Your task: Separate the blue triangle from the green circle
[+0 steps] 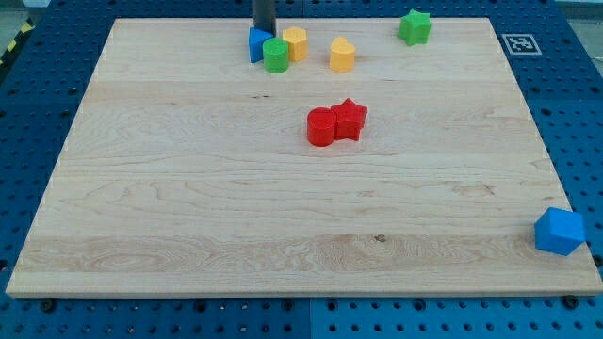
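Note:
The blue triangle (256, 45) lies near the view's top, left of centre, touching the green circle (275, 56) on its right. My tip (264, 31) stands at the top edge of the blue triangle, just above and left of the green circle. A yellow hexagon-like block (296, 43) touches the green circle on its right.
A yellow heart-like block (342, 55) lies right of the cluster. A green star (414, 27) sits at the top right. A red circle (321, 127) and red star (350, 120) touch near the middle. A blue block (560, 232) lies at the board's right edge (565, 202).

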Available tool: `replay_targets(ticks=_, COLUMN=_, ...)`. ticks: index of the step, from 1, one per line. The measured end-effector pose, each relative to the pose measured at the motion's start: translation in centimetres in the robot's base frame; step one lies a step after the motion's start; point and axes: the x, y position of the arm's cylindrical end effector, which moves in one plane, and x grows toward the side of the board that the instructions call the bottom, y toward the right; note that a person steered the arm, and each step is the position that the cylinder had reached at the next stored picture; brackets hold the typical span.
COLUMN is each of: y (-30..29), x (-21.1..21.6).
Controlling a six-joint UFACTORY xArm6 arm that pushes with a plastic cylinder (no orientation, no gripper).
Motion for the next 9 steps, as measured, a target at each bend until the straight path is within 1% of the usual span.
replay_targets(ticks=1, y=-4.0, x=-1.0)
replay_targets(ticks=2, y=-3.2, x=-0.9)
replay_targets(ticks=3, y=0.1, x=-0.5)
replay_targets(ticks=4, y=0.9, x=2.0)
replay_targets(ticks=6, y=-1.0, x=6.6)
replay_targets(ticks=9, y=-0.7, x=11.7)
